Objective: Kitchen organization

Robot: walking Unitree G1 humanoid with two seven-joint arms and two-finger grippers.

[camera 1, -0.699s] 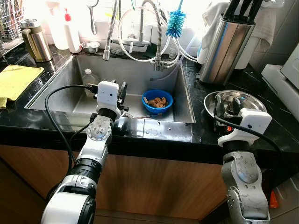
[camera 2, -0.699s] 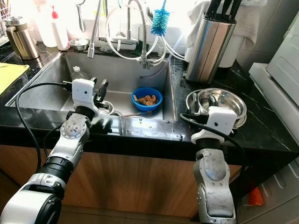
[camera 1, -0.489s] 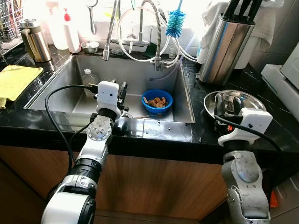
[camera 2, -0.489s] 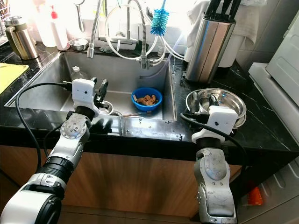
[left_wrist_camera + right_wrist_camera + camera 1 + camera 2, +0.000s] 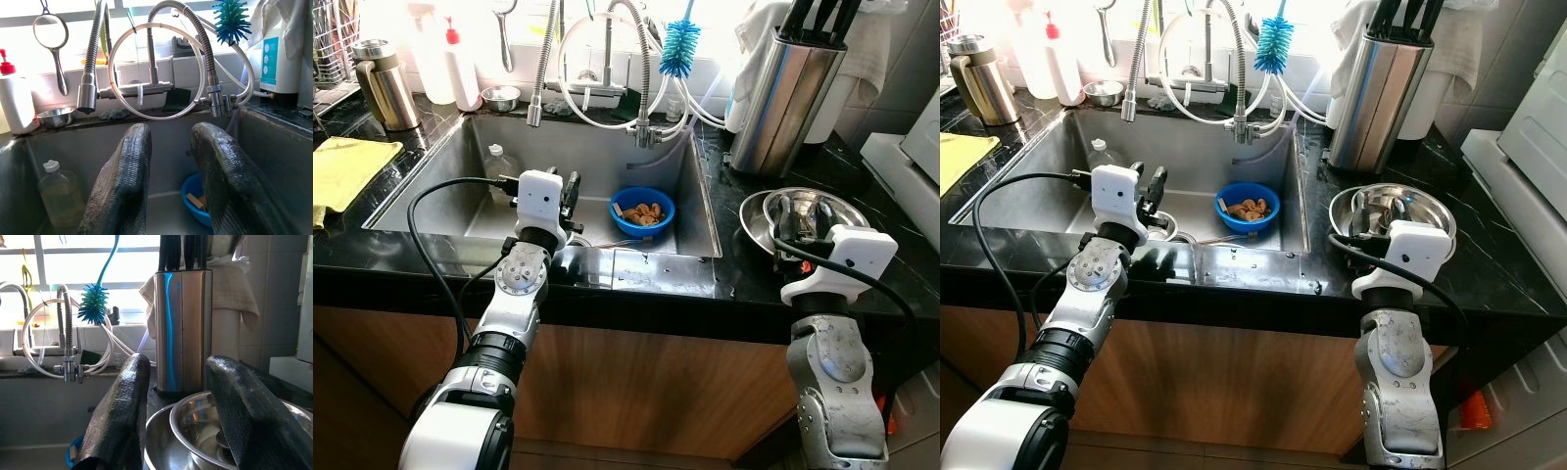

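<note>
Over steel bowls, right end effector, open.

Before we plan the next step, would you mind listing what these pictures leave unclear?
- Steel bowls: the right gripper hides their contents in the right wrist view.
- Blue bowl: pieces inside too small to identify, left eye view.
- Knife block: top cut off by the right eye view's edge.
- Sink drain: behind the left gripper.
</note>
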